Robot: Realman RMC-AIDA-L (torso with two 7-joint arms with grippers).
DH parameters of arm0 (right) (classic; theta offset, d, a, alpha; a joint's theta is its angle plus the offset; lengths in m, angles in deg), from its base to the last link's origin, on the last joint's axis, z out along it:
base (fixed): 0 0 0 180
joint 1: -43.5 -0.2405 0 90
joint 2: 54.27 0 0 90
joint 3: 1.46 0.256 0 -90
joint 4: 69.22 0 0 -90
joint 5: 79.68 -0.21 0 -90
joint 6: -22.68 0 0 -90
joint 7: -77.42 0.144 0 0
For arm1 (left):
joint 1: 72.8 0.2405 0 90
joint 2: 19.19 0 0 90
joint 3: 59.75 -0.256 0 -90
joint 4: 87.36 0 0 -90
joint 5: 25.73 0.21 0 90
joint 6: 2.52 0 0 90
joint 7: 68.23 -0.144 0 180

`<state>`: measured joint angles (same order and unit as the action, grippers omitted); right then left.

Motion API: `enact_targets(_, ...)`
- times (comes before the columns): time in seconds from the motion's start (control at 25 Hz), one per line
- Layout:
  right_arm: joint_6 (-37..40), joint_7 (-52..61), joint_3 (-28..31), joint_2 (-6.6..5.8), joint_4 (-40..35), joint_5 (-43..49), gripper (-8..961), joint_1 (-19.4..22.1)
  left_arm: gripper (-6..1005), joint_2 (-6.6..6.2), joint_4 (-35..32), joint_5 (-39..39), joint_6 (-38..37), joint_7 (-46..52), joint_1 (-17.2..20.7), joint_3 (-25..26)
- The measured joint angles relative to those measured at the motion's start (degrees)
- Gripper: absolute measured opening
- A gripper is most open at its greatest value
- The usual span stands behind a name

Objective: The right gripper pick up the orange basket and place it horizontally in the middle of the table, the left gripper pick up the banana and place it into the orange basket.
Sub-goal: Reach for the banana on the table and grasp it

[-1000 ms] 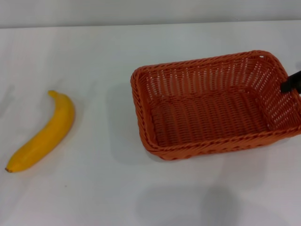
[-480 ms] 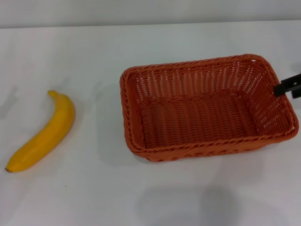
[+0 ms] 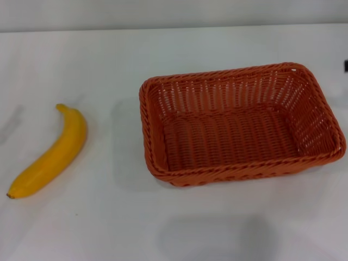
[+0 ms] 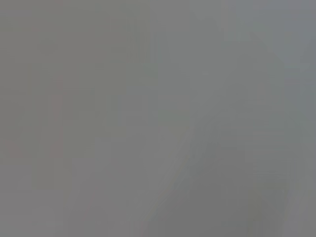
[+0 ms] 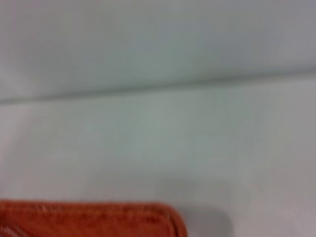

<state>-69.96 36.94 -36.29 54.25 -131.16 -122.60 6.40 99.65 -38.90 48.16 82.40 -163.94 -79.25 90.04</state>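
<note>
The orange basket (image 3: 242, 125) sits flat on the white table (image 3: 109, 228), its long side running left to right, a little to the right of the middle. It is upright, its open top facing up, and nothing lies inside it; the woven bottom and openwork sides show plainly. Nothing is touching it.

The banana (image 3: 50, 155) lies on the table well apart from the basket, off to the robot's left. It rests on its side at a slant, the dark tip nearest the front edge and the stem end pointing up and away.

Of the right gripper (image 3: 346, 66) only a small dark sliver shows at the right edge of the head view, beside the basket's far right corner and clear of the rim. I cannot tell whether its jaws are open or closed. The right wrist view shows one rounded corner of the basket's braided rim (image 5: 98, 219) with bare table beyond it and none of the arm's own fingers.

The left gripper does not appear in any view; its wrist view is a featureless grey blur, so I cannot tell how its jaws stand.
</note>
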Motion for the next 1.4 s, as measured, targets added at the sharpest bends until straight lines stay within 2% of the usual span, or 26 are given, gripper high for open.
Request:
enact_targets(0.16,3.56,-11.06,6.12,0.90,-0.13,-7.96,878,3.32,817,-0.15,12.18,10.68,0.02,17.48,0.48,0.28)
enact_targets(0.28,8.46,-20.47,7.82,2.57,0.20,-14.93,876,7.19,817,-0.55,23.03,21.91,0.14,33.13,-0.19,0.35)
enact_targets(0.36,10.90,-25.48,7.91,3.56,0.30,-18.14,874,9.39,817,-1.23,29.24,30.33,1.63,42.11,-1.95,0.33)
enact_targets(0.48,12.91,-31.79,7.99,4.77,1.79,-21.92,874,11.91,817,-4.24,33.30,43.94,9.13,52.90,-8.20,0.40)
enact_targets(0.6,13.40,-37.48,8.04,5.56,4.09,-25.15,874,13.67,817,-6.19,32.94,53.19,16.38,56.61,-14.91,0.11)
enact_targets(0.72,13.80,-39.76,8.09,5.90,5.74,-26.39,874,14.20,817,-6.69,32.24,60.93,19.74,57.36,-19.97,-1.96)
enact_targets(0.88,14.38,-40.98,8.03,6.19,7.05,-27.75,874,14.01,817,-7.75,28.50,70.60,20.87,58.13,-24.27,-7.39)
enact_targets(0.96,14.56,-42.08,7.78,6.32,7.64,-30.25,874,14.45,817,-7.98,26.64,74.29,20.94,58.02,-25.85,-8.28)
enact_targets(1.12,14.99,-44.90,8.12,6.45,8.81,-33.72,873,16.57,816,-7.80,21.86,78.74,19.36,57.18,-29.84,-9.48)
enact_targets(1.4,16.56,-48.54,8.20,6.42,13.04,-37.18,873,17.37,806,-6.13,17.00,79.01,11.47,57.33,-31.14,-17.55)
